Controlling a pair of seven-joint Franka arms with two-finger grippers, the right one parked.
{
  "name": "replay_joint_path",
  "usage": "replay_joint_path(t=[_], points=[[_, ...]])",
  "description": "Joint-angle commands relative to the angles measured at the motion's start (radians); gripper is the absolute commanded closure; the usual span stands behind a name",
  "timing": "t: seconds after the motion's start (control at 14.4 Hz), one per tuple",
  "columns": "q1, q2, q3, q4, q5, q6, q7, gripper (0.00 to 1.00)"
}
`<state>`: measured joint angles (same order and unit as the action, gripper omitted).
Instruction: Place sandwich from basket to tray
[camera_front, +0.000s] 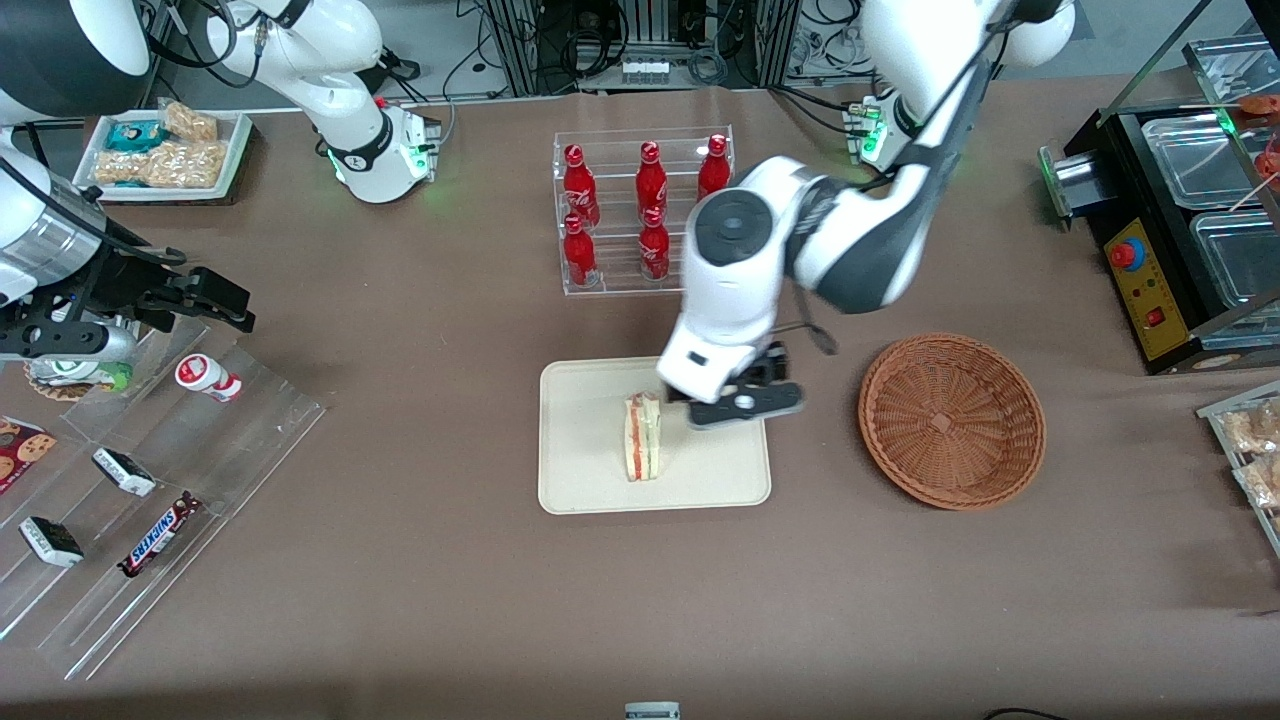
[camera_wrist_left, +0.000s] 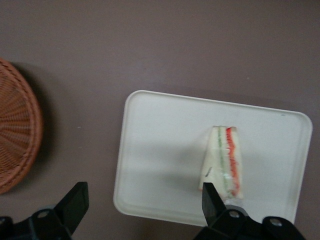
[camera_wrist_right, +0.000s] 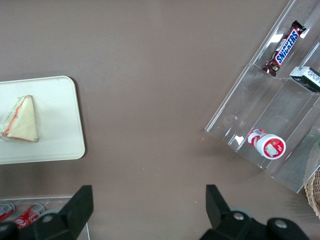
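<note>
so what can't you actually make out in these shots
- Gripper, open above the tray: in the left wrist view the frame edge cuts off part of its fingers.
- Basket: cut off by the left wrist view's edge.
- Sandwich: part of its edge hidden by a gripper finger in the wrist view.

sandwich (camera_wrist_left: 224, 161) lies on tray (camera_wrist_left: 160, 150), end effector (camera_wrist_left: 142, 200) wide apart.

Basket (camera_wrist_left: 17, 127) cut by frame edge

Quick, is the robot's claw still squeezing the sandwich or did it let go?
Left gripper: jaws open, holding nothing, above the tray. The sandwich stands on the tray; the basket has nothing in it.
</note>
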<state>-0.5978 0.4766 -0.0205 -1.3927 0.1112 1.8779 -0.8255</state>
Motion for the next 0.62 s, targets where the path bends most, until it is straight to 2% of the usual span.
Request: replay_joint_path(t=[0.0, 0.35, 0.55], points=[[0.085, -0.061, -0.009, -0.090, -0.015, -0.022, 0.081, 0.00], [0.271, -0.255, -0.009, -0.293, -0.016, -0.022, 0.348, 0.00], [0.370, -0.338, -0.009, -0.362, -0.021, -0.023, 0.492, 0.00]])
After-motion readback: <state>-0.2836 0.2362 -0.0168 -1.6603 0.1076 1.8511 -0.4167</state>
